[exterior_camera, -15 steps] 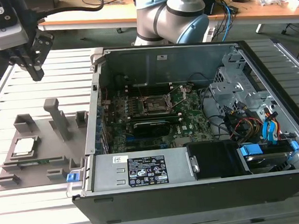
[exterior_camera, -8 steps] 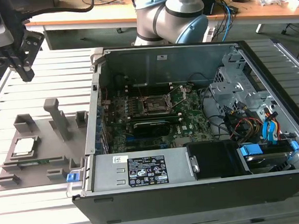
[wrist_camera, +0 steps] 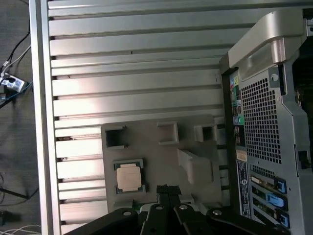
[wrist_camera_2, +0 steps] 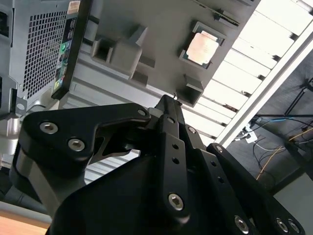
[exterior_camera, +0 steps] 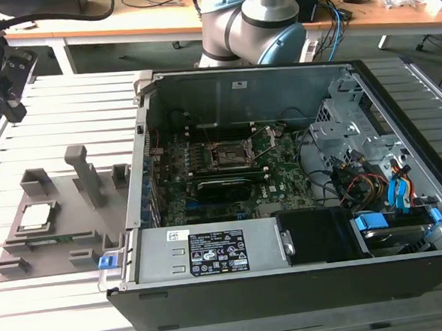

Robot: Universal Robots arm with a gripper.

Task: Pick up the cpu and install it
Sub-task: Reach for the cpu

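The gripper (wrist_camera_2: pixel 171 99) hangs over the grey moulded holder (wrist_camera: pixel 151 161). Its black fingers are drawn together to a point and have nothing between them, so by my reading the pick-up has not begun.

Nearest to those tips, but clearly apart from them, is the cpu (wrist_camera: pixel 129 176). It lies flat with its pale metal top up, inside a square framed recess of the holder. The recess probably serves to keep the chip squared and in a known spot, so the arm can come to it from above.

Around it the holder carries other pockets and a raised block (exterior_camera: pixel 87 177), likely seats for other parts. The holder rests on the slatted metal table (exterior_camera: pixel 61 123), with its edge just beside the wall of the computer case (exterior_camera: pixel 292 94).

In the exterior view the cpu sits at about nine o'clock from the case. The case lies on its side with the panel off, which turns the motherboard upward for access from above. The socket (exterior_camera: pixel 228 154) is at about two o'clock from the cpu, well apart from it. I cannot tell whether its metal frame is raised.

Farther off, at twelve o'clock, the arm's base (exterior_camera: pixel 251 17) stands behind the case.
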